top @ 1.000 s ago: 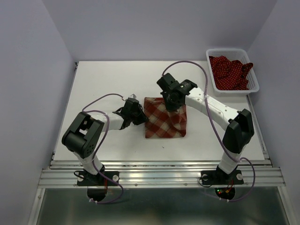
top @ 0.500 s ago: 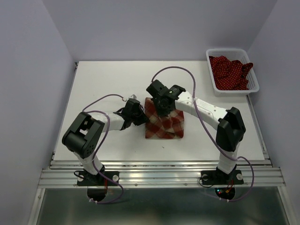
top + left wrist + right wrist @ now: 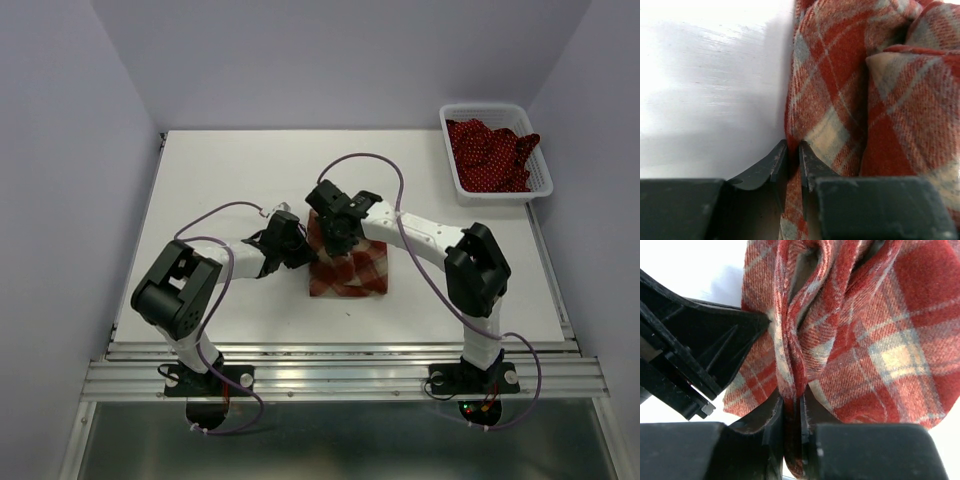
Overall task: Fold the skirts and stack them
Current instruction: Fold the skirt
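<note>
Left gripper (image 3: pixel 792 150) and right gripper (image 3: pixel 792 402) each clamped the red-and-cream plaid skirt (image 3: pixel 362 274) on the white table (image 3: pixel 220 170).

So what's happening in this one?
Both arms are working on the plaid skirt in the middle of the table. The left gripper is pinched on its left edge. The right gripper is shut on a bunched fold of the cloth, right beside the left one. The fold is not laid flat yet. The dotted skirts lie in the basket at the far right corner, with neither arm near them.
</note>
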`<state>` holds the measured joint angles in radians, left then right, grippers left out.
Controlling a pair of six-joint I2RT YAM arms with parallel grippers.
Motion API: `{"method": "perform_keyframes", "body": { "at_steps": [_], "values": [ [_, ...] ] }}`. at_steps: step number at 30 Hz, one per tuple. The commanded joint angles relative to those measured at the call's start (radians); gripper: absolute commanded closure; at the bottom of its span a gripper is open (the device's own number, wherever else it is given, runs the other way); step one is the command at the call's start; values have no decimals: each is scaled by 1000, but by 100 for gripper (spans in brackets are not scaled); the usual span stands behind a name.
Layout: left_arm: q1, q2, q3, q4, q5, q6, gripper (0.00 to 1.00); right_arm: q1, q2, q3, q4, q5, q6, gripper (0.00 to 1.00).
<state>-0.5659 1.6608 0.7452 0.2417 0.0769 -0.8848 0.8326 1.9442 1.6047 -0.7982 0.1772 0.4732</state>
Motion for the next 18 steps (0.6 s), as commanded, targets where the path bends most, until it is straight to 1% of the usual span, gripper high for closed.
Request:
{"method": "perform_keyframes", "body": {
  "at_steps": [1,2,3,5,7,8,9,10,12,13,14,15,16,17,18],
  "values": [
    [-9,-58,3,-54,-28,-2,73,11,22,-8,116,-53,35,78],
    [-9,-64,5,-62,-31,-2,72,11,25,-11,123,-62,35,71],
    [-9,-68,9,-68,-35,-2,71,11,28,-11,128,-71,35,66],
    [-9,-91,11,-96,-54,-2,68,11,24,-9,140,-100,27,61],
    [-9,-110,17,-123,-66,1,67,11,-2,-8,152,-120,16,50],
    [-9,-131,17,-130,-103,1,61,11,-14,-8,160,-128,12,45],
    [-11,-140,16,-136,-111,-2,59,11,-28,-8,166,-134,7,41],
    [-9,-151,17,-142,-118,0,59,11,-43,-15,183,-152,1,35],
    [-11,-182,20,-176,-144,-2,58,11,-97,-29,204,-168,-7,28],
    [-9,-205,19,-195,-160,0,58,11,-117,-48,227,-206,-11,25],
    [-9,-217,16,-206,-167,-3,52,11,-160,-60,241,-217,-13,21],
    [-9,-229,13,-225,-181,-5,51,11,-180,-74,254,-225,-12,13],
    [-11,-245,8,-225,-181,-6,51,11,-201,-74,255,-225,-11,8],
    [-11,-272,6,-240,-196,-11,44,11,-221,-89,258,-222,-15,0],
    [-11,-288,3,-274,-204,-16,42,11,-263,-97,260,-220,-15,0]
  ]
}}
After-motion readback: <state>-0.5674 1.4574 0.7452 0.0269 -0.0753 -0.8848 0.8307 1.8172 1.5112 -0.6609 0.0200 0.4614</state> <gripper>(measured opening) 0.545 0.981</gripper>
